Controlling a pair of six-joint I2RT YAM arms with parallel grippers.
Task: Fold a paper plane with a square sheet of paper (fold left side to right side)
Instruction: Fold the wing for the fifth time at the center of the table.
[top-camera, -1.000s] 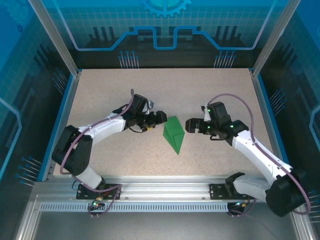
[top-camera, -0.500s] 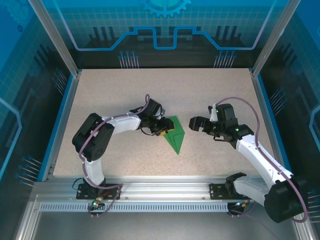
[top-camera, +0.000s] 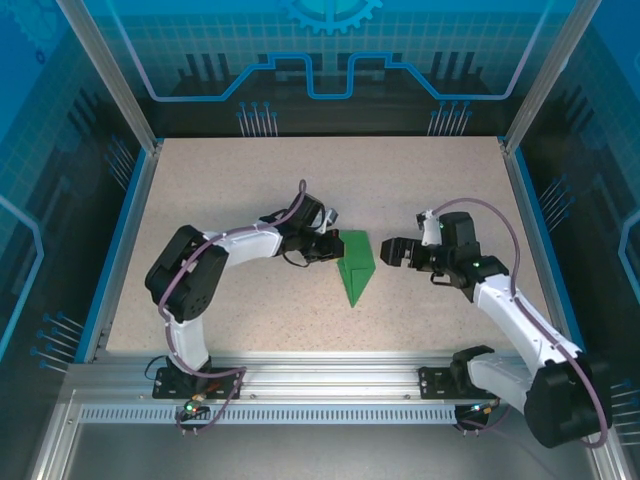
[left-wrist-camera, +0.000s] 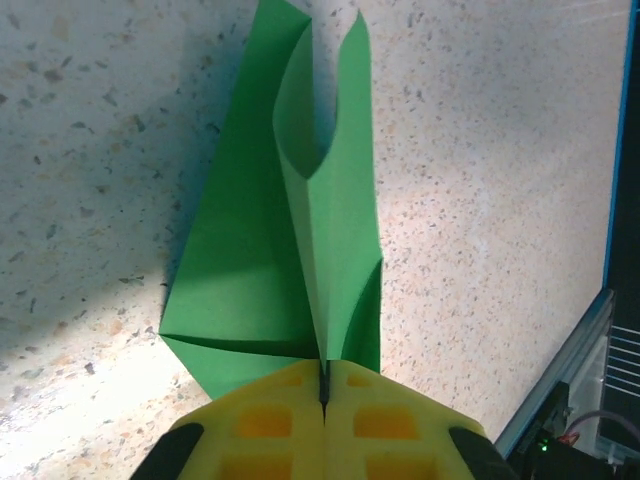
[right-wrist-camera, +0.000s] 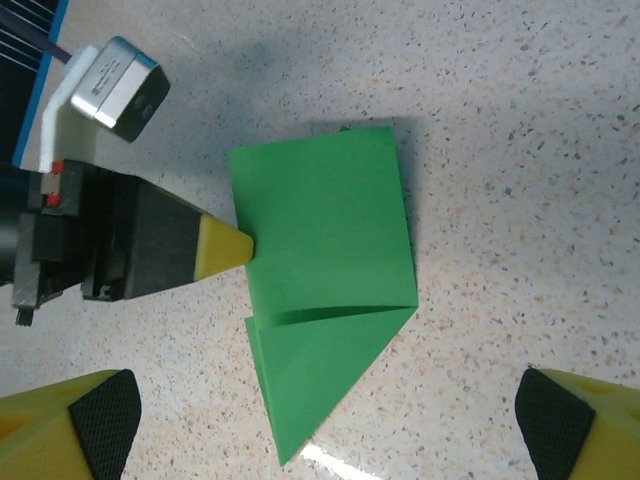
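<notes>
Left gripper (left-wrist-camera: 323, 385) is now pinched fully shut on the near edge of the paper plane (left-wrist-camera: 300, 250); a second ago it was open and short of the paper. A raised flap runs straight out from the fingertips, standing on edge. The flat folded layer lies beside it on the table (left-wrist-camera: 90, 150). The plane's outline looks narrower than before. On its far side the right gripper (top-camera: 393, 251) is still a short way off the paper, jaws wide apart, gripping nothing.
</notes>
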